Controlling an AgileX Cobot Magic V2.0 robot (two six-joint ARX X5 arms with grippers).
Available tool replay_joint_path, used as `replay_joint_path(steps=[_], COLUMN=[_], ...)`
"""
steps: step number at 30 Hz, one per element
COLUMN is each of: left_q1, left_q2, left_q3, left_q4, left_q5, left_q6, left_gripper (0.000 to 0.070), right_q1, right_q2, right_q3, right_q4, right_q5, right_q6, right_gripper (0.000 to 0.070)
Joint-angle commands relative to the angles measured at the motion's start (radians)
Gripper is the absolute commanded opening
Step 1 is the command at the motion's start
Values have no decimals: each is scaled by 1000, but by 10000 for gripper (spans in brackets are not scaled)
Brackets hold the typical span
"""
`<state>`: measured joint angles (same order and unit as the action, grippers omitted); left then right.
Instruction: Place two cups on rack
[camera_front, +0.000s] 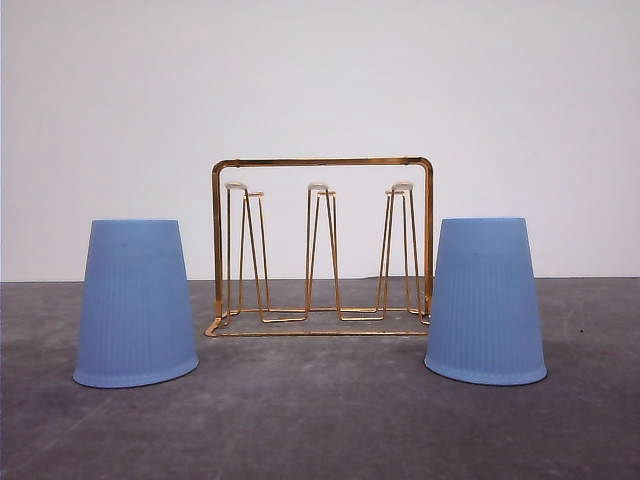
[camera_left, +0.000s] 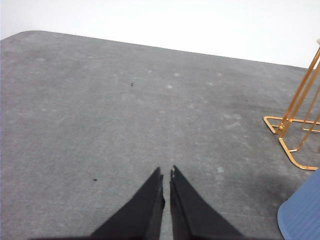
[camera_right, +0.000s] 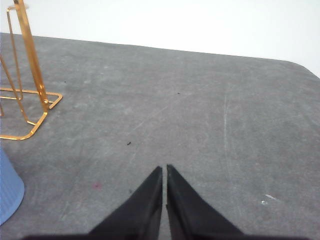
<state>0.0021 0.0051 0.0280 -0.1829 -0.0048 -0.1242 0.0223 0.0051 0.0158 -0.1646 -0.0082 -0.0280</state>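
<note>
Cups (camera_front: 136, 305) (camera_front: 485, 302) inverted on table (camera_front: 320, 420) flanking bare rack (camera_front: 322, 245), left pincer (camera_left: 166, 172) and right pincer (camera_right: 164, 169) pressed together

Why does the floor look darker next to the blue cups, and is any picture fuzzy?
Front view: soft, even light; each blue cup, left cup and right cup, casts only a faint shadow at its base on the grey table, and the gold rack looks sharp. Wrist views: slightly soft, no glare.

Low frontal view (wrists flanking rack (camera_front: 322, 250))
</note>
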Motion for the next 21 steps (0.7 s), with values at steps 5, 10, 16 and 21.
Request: replay_joint_path(steps=[5,10,16,21], left_q1=[0,0,0,-1], left_q2=[-2,-2,75,291], left_q3=[-15,11,190,445], left_q4=[-2,23,-57,-171], left_q5=[4,5,5,46], left_q6=[-1,-100,-215,-190], left_gripper=[3,3,4,4], right_q1=[2,2,2,2], right_q2=[-2,-2,93,325], right_q3=[-4,9,181,421], right_q4=[61,135,89,0], right_q5=[-35,-40,-39,-103], right_q6=[48,141,294,279], right_gripper=[12,6,5,5])
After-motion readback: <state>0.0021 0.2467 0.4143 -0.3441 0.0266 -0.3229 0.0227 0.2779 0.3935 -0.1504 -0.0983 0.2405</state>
